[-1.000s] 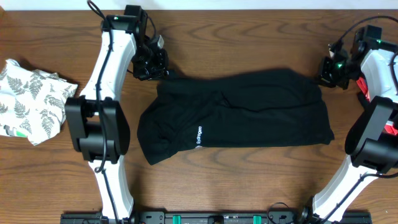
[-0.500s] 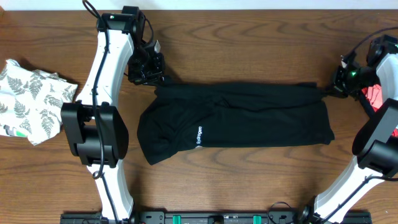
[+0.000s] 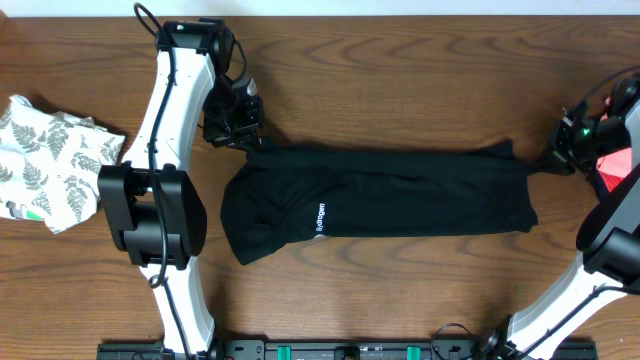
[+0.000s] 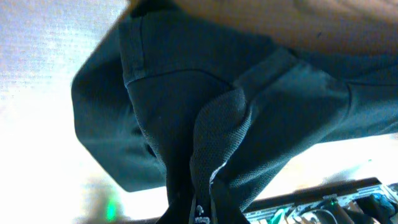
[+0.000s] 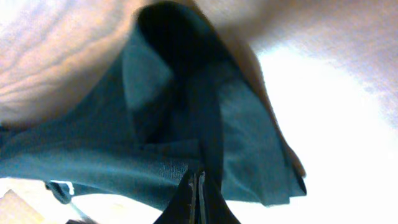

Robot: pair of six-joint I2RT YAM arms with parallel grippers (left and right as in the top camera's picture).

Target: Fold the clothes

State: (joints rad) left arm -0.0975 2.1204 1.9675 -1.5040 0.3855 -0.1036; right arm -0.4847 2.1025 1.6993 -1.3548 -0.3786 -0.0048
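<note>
A black garment [image 3: 380,200] with a small white logo lies spread across the middle of the wooden table, pulled taut along its far edge. My left gripper [image 3: 243,135] is shut on its far left corner. My right gripper [image 3: 548,160] is shut on its far right corner. In the left wrist view the dark fabric [image 4: 205,124] hangs from the shut jaws [image 4: 202,214]. In the right wrist view the fabric [image 5: 186,124] bunches between the shut fingers [image 5: 199,186].
A crumpled white cloth with a grey leaf print [image 3: 50,160] lies at the table's left edge. A red object [image 3: 615,160] sits by the right arm at the right edge. Both arm bases stand at the near side.
Both grippers moved outward and toward the near side with the far edge, stretching it flat. The raised back fold has dropped and the garment now looks narrower front to back.
</note>
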